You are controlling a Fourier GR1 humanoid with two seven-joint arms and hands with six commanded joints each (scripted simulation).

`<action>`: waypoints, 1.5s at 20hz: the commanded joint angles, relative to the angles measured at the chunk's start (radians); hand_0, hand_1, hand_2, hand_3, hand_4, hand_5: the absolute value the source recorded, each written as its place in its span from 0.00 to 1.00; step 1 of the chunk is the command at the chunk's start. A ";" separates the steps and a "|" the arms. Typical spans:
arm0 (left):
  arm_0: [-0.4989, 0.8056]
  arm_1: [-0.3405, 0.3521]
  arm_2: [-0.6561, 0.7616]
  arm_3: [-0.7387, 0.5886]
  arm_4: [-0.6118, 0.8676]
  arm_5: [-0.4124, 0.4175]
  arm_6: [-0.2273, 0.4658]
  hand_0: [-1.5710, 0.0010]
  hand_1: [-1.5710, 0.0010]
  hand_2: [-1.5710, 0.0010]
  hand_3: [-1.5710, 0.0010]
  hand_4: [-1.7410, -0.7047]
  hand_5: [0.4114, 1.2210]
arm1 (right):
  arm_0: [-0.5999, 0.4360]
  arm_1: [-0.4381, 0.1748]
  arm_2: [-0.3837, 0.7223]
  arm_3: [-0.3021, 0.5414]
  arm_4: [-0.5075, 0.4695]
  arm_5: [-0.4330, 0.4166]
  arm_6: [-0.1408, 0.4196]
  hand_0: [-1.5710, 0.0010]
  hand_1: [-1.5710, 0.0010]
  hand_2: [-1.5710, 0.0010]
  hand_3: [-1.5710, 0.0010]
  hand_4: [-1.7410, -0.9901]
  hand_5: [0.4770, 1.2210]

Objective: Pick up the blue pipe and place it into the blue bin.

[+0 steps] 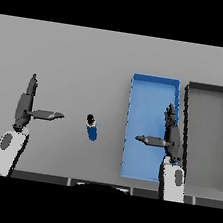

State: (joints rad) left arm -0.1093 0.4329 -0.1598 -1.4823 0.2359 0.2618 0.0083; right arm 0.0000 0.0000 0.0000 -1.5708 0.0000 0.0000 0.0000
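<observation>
The blue pipe stands on the grey table, tilted, with its dark ring-shaped end facing up, between my two hands. The blue bin stands to its right, with a strip of table between them. My left hand is open on the left of the pipe, fingers straight and thumb pointing toward it; it does not touch the pipe. My right hand is open over the blue bin, fingers straight, thumb pointing left, holding nothing.
A dark grey bin stands right of the blue bin, close beside it. Open table stretches behind and to the left of the pipe.
</observation>
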 commanded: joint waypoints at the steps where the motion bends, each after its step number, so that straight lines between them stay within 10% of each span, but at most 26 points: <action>1: -0.001 0.000 0.001 0.001 0.000 0.000 -0.004 1.00 1.00 1.00 1.00 0.75 0.23 | -0.001 0.000 0.000 0.001 0.000 -0.001 0.001 1.00 1.00 1.00 1.00 0.71 0.16; 6: -0.003 0.001 0.008 0.013 0.003 -0.001 -0.010 1.00 1.00 1.00 1.00 0.75 0.23 | -0.003 -0.001 0.000 0.005 -0.002 0.002 0.003 1.00 1.00 1.00 1.00 0.71 0.16; 10: -0.007 0.180 -0.053 0.021 0.010 -0.301 -0.108 1.00 1.00 1.00 1.00 0.74 0.23 | 0.037 -0.143 0.097 -0.069 0.190 0.038 -0.078 1.00 1.00 1.00 1.00 0.73 0.15; 16: 0.038 0.213 -0.098 -0.038 0.009 -0.394 -0.178 1.00 1.00 1.00 1.00 0.74 0.22 | 0.053 -0.154 0.120 -0.098 0.221 0.044 -0.049 1.00 1.00 1.00 1.00 0.75 0.14; 24: 0.072 0.241 -0.255 -0.210 -0.033 -0.488 -0.001 1.00 1.00 1.00 1.00 0.67 0.09 | 0.033 -0.142 0.112 -0.112 0.186 0.053 -0.034 1.00 1.00 1.00 1.00 0.68 0.13; 30: 0.053 0.155 -0.351 -0.198 -0.118 -0.494 -0.015 1.00 1.00 1.00 1.00 0.60 0.07 | 0.040 -0.143 0.118 -0.096 0.197 0.057 -0.032 1.00 1.00 1.00 1.00 0.71 0.13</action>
State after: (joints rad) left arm -0.0570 0.5871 -0.5115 -1.6803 0.1179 -0.2323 -0.0034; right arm 0.0398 -0.1428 0.1185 -1.6665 0.1971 0.0571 -0.0306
